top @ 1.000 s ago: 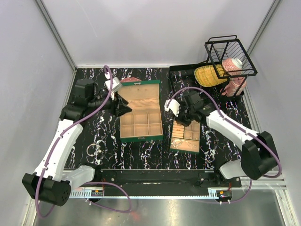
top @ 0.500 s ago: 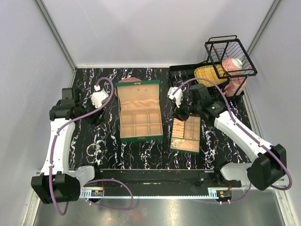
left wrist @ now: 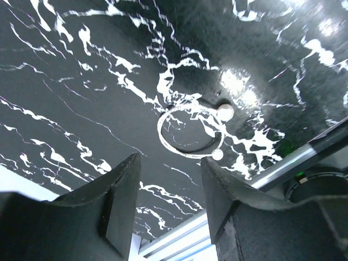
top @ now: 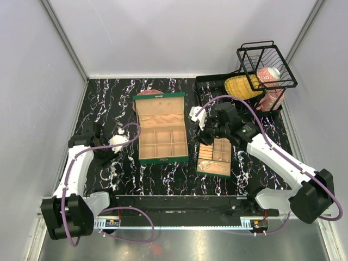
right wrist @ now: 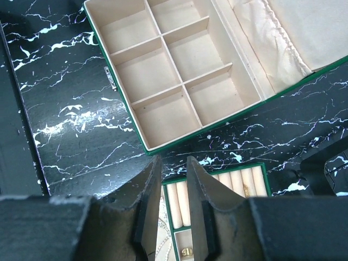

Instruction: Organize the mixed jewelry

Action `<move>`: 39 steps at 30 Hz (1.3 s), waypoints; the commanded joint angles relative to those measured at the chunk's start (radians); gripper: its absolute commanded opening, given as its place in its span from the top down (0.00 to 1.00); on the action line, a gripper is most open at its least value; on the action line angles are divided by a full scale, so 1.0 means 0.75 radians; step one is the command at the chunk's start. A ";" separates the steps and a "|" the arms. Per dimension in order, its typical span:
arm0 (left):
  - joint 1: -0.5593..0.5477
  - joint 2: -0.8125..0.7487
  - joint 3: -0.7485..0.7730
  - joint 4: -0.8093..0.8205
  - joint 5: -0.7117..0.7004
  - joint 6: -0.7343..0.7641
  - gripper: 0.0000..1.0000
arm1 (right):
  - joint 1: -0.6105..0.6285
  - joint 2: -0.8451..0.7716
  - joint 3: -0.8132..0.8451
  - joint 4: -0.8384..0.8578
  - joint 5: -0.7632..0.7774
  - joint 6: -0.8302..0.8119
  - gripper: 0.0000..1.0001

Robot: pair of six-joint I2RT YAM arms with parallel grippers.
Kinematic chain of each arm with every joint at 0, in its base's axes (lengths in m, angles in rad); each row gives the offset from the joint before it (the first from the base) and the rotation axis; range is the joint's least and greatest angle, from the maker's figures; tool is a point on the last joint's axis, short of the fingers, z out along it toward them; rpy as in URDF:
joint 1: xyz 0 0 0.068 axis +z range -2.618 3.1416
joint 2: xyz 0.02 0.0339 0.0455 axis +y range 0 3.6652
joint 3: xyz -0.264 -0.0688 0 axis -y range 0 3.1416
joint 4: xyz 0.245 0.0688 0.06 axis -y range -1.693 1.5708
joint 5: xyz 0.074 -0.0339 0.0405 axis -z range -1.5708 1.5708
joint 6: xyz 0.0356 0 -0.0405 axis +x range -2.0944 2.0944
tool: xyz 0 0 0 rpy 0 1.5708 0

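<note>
A thin silver bangle hoop [left wrist: 189, 133] with two ball ends lies flat on the black marble table; it also shows in the top view [top: 109, 174]. My left gripper [left wrist: 171, 168] is open and empty just above it, and the hoop lies ahead of the fingertips. My right gripper [right wrist: 173, 163] hangs over the far edge of the small tan divided tray [top: 224, 168], jaws narrowly apart with nothing between them. The tray holds a gold ring [right wrist: 187, 252] and a silvery chain [right wrist: 163, 239]. The green box [top: 162, 159] stands open, its tan compartments [right wrist: 163, 70] bare.
A black wire basket [top: 266, 65] with a yellow object and a pink-white object stands at the back right, beside a black tray [top: 209, 81]. A metal rail [left wrist: 304, 152] runs along the table's near edge close to the hoop.
My left arm has swung from beside the green box down to the near left, over the bangle hoop. My right gripper has shifted slightly left over the small tray.
</note>
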 commanded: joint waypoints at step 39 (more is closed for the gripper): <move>0.030 0.258 -0.311 0.535 -0.055 0.252 0.44 | 0.029 0.043 -0.019 0.004 0.046 -0.037 0.69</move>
